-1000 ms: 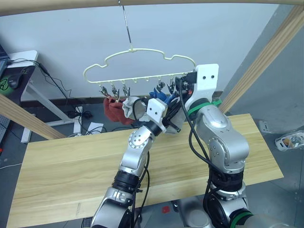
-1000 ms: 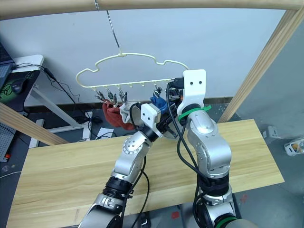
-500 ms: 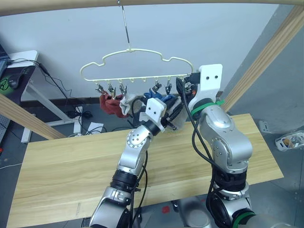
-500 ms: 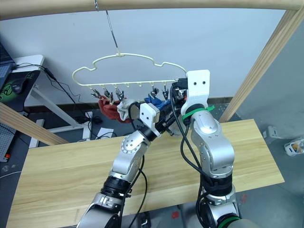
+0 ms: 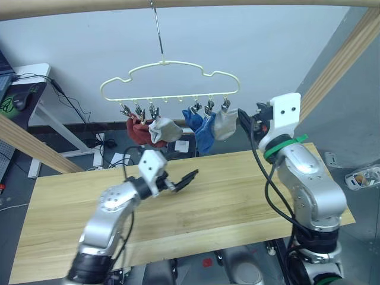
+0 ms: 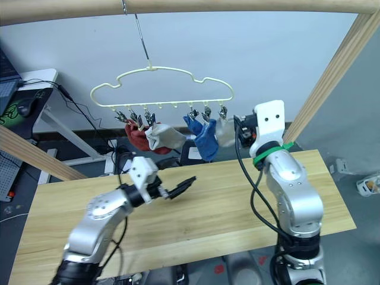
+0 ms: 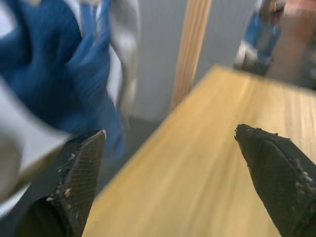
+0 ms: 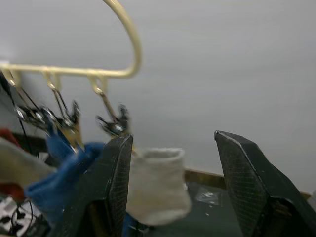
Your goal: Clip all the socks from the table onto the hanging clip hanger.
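The socks [image 5: 205,127] hang clipped under the clip hanger [image 5: 169,80], red, grey and blue bunched together, and the table [image 5: 237,196] looks bare, so I'd call the job about finished. The left gripper [image 5: 183,180] hangs spread and empty over the wood; the right gripper [image 8: 173,163], parted and empty, sits just beside the last grey sock [image 8: 157,185].

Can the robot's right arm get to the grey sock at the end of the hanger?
Probably yes. The right gripper is open and faces the grey sock hanging from the end clip of the clip hanger. Nothing sits between them, so the way looks free.
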You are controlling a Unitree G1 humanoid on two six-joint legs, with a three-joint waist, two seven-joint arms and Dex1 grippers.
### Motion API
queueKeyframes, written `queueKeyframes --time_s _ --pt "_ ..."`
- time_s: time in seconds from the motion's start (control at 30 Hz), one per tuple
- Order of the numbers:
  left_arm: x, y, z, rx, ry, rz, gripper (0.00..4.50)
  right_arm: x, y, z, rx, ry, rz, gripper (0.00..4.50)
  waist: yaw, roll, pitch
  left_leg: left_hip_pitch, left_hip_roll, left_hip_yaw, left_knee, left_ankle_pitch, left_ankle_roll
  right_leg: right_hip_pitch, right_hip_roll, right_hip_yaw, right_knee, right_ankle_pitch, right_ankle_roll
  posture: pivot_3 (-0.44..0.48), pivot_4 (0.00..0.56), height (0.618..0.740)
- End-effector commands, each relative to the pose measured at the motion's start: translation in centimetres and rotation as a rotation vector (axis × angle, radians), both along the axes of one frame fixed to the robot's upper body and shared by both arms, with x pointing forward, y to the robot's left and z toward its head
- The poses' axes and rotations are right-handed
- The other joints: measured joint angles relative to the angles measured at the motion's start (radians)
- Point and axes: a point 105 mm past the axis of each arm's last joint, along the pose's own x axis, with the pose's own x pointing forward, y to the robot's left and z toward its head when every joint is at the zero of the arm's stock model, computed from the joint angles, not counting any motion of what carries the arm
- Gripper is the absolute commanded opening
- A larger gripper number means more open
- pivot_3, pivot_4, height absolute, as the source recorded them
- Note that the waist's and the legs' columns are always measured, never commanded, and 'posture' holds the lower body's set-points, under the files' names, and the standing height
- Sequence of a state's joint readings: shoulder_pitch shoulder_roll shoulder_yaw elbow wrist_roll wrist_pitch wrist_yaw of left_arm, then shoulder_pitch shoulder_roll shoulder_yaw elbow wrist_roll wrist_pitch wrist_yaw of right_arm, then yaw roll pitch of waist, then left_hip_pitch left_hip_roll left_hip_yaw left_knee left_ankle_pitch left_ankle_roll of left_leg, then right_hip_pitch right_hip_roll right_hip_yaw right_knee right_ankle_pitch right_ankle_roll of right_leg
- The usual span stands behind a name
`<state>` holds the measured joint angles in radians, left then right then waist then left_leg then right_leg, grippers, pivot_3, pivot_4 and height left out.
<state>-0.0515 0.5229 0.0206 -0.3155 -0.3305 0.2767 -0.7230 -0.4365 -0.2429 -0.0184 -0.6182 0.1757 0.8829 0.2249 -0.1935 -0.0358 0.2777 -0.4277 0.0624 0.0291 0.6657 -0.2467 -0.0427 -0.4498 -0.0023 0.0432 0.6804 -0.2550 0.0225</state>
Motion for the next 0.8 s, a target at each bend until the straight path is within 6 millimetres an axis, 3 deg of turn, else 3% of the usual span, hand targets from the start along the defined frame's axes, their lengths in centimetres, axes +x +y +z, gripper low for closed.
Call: queueKeyframes --time_s 0.03,0.1,0.23,0.4,0.8 --pt "-1.1 4.0 1.6 0.084 -0.016 0.086 4.50 -1.8 -0.7 -0.2 -0.078 0.015 0.156 2.91 0.003 0.000 0.000 0.000 0.000 0.000 0.000 0.000 0.000 0.000 0.000 0.000 0.000 0.000 0.000 -0.183 0.198 0.740" --pt "-1.8 6.3 1.3 0.162 0.023 0.138 4.50 -2.4 -1.5 -0.9 -0.137 0.051 0.220 3.27 0.010 -0.001 -0.001 0.001 0.000 0.001 0.000 0.000 0.000 0.000 0.000 -0.001 0.000 0.000 0.000 -0.167 0.189 0.740" --pt "-2.8 10.2 1.1 0.293 0.076 0.231 4.50 -3.3 -2.7 -1.0 -0.229 0.079 0.344 4.47 0.019 -0.001 -0.010 0.002 -0.001 0.004 -0.001 0.000 0.000 0.000 0.000 -0.001 0.000 0.000 0.000 -0.138 0.165 0.740" --pt "-2.7 12.6 3.0 0.297 0.080 0.258 4.50 -4.4 -3.8 -0.4 -0.323 0.079 0.481 4.47 0.050 -0.004 -0.043 0.003 -0.001 0.004 -0.001 0.000 0.000 0.000 0.001 -0.002 0.000 0.000 0.000 -0.112 0.126 0.740" --pt "-1.8 14.2 4.8 0.244 0.085 0.321 4.50 -4.7 -5.8 0.4 -0.352 0.128 0.548 4.47 0.062 -0.015 -0.111 0.013 -0.001 0.008 0.000 0.000 0.000 0.009 0.002 -0.002 0.000 -0.001 0.000 -0.084 0.061 0.740"
